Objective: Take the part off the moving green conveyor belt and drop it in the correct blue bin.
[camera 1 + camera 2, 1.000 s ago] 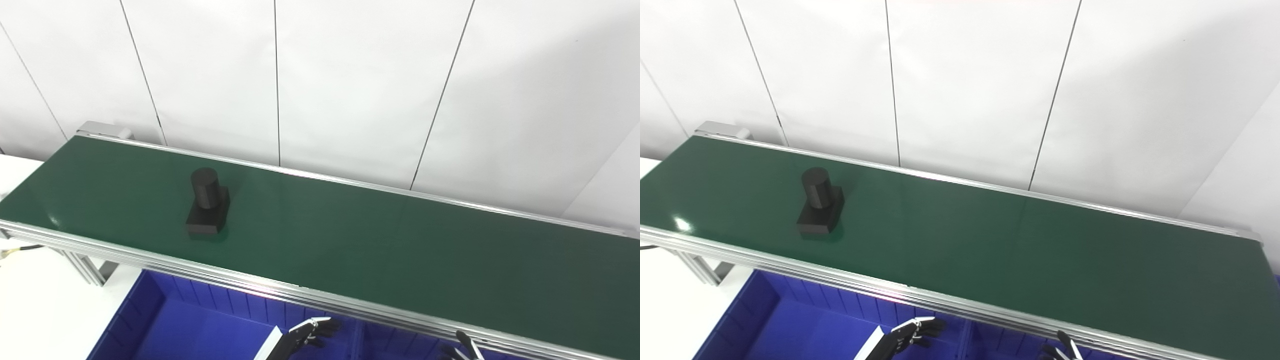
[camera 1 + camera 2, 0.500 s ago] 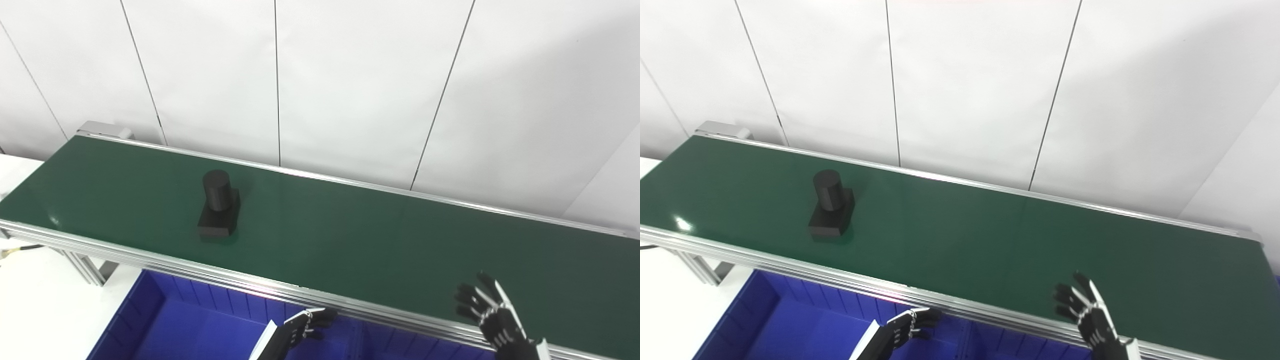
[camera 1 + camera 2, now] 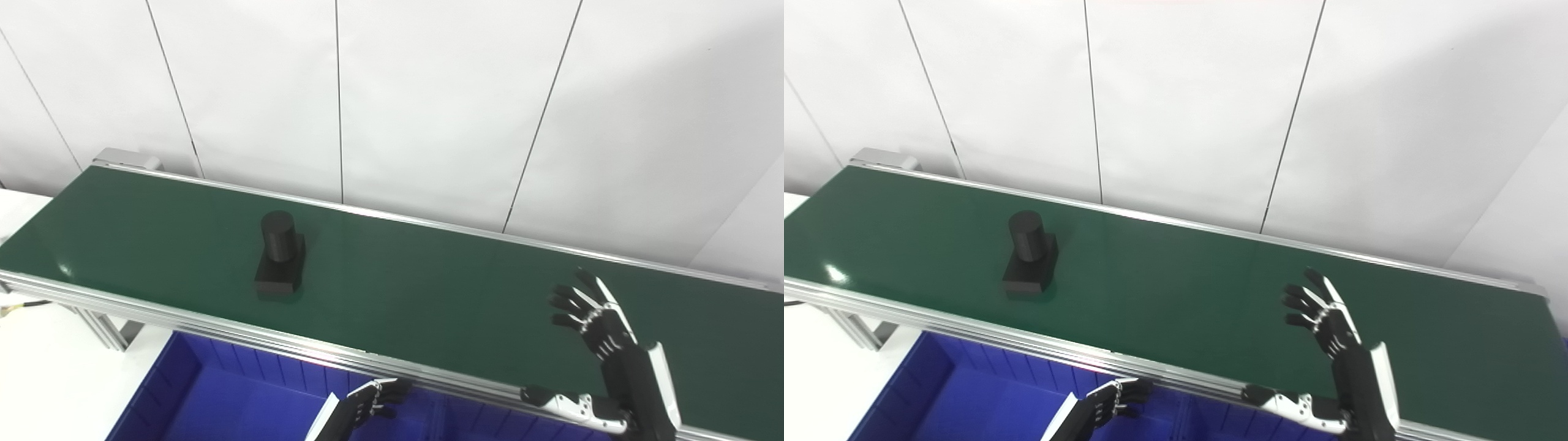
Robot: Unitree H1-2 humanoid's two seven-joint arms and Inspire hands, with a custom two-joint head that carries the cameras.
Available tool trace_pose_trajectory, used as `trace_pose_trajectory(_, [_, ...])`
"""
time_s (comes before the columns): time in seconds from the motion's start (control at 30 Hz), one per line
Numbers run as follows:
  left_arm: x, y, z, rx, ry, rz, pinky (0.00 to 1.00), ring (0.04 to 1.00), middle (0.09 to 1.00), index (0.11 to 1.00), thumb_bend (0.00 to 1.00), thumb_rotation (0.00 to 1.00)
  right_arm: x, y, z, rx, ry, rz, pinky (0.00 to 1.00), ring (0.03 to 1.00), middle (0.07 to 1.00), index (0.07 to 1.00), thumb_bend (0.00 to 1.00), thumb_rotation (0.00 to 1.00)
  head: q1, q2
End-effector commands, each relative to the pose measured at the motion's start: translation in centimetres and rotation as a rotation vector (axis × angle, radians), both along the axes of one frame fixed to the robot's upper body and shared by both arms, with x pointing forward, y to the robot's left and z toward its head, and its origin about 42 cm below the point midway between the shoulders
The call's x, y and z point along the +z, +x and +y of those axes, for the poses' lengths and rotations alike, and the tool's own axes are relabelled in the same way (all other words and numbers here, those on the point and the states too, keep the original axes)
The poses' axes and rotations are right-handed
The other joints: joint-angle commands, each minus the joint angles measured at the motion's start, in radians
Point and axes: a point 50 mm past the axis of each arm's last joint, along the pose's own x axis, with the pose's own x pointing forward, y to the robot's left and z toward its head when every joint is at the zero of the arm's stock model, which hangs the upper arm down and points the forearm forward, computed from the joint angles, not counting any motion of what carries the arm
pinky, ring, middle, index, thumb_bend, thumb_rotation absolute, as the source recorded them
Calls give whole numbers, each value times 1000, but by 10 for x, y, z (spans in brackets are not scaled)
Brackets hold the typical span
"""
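A black part (image 3: pixel 280 262), a cylinder standing on a square block, rides on the green conveyor belt (image 3: pixel 429 294) left of its middle. My right hand (image 3: pixel 593 321) is raised over the belt's right portion, open, fingers spread and thumb stretched out toward the left; it is far to the right of the part and holds nothing. My left hand (image 3: pixel 370 404) stays low over the blue bin (image 3: pixel 184 392) in front of the belt, fingers loosely curled with nothing in them.
Aluminium rails (image 3: pixel 306 343) edge the belt front and back. A second blue bin (image 3: pixel 484 422) adjoins the first, behind a divider. White wall panels stand behind the belt. A white tabletop (image 3: pixel 43 367) lies at the lower left.
The part has travelled to the right along the belt. My right hand has risen from the bottom edge to above the belt with fingers spread. My left hand has barely shifted.
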Motion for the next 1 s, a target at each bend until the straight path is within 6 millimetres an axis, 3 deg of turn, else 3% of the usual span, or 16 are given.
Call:
trace_pose_trajectory(0.0, [10,10,-4,-23,-27,-65,706,774,783,748,879,142,18,14,9,12,-19,-49,690,779,811,920,857,305,-1,-2])
trace_pose_trajectory(0.33, [10,12,-3,-31,-29,-65,717,765,770,715,871,146,34,52,37,53,-79,7,722,806,839,920,839,238,-4,1])
trace_pose_trajectory(0.97, [19,5,3,-21,-41,-90,698,737,740,693,866,185,45,99,69,64,-160,59,715,799,839,923,854,316,-16,10])
